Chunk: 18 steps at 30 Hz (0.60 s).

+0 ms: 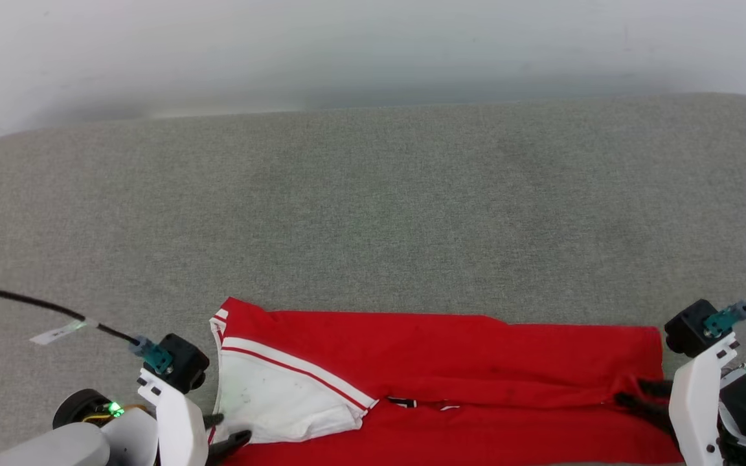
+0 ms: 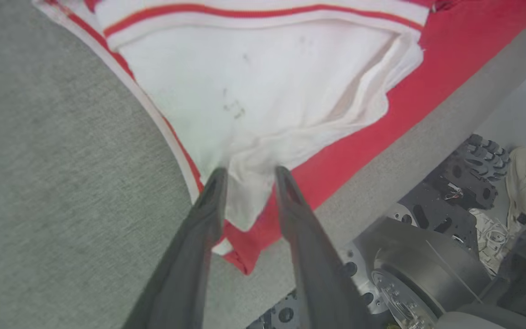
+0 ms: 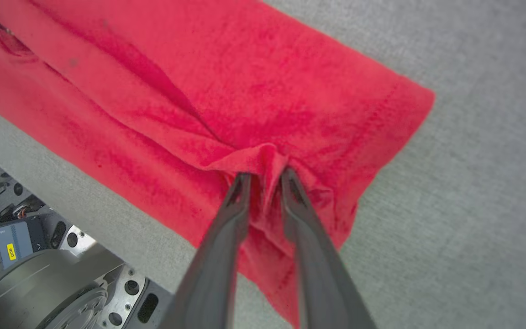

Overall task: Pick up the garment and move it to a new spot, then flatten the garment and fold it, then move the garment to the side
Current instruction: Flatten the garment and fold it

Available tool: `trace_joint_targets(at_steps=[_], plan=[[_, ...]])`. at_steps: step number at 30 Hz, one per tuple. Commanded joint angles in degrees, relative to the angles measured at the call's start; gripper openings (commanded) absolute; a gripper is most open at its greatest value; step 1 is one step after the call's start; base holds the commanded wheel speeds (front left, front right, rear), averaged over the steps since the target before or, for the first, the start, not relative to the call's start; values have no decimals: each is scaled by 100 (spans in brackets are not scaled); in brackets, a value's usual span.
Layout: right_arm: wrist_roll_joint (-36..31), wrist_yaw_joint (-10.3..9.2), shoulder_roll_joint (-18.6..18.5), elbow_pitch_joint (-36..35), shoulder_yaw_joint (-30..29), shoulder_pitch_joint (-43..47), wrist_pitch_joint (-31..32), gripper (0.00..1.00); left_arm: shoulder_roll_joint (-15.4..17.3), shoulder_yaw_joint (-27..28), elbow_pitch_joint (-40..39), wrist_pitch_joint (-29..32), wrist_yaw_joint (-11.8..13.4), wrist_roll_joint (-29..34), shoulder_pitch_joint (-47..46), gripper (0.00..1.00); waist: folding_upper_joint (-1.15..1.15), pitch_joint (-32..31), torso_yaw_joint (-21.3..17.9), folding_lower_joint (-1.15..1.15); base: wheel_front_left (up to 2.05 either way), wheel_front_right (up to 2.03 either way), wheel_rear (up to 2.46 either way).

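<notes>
Left gripper (image 2: 250, 170) parted, sleeve (image 2: 263, 82) loose between; right gripper (image 3: 265, 173) pinching garment (image 1: 451, 349) fold: let go fully, lift straight off

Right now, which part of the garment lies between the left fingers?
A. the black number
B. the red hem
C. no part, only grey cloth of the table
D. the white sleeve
D: in the left wrist view, the white sleeve of the garment runs down between the left fingers.
</notes>
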Motion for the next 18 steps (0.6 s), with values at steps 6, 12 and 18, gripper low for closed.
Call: trace_joint_targets(at_steps=[6,12,18], plan=[[-87,-4,-214,-308,-428,79,-446,100,193,312,-348,-890,406,262,195,100,0,-246,-27,0,0,0,0],[-8,-4,-340,-502,-1329,386,-1042,100,71,699,-463,-2139,1231,744,319,100,0,-362,46,0,0,0,0],[-311,-3,31,-8,-2495,996,-1637,100,-297,1068,-209,-3152,2130,1301,583,100,0,-338,77,0,0,0,0]])
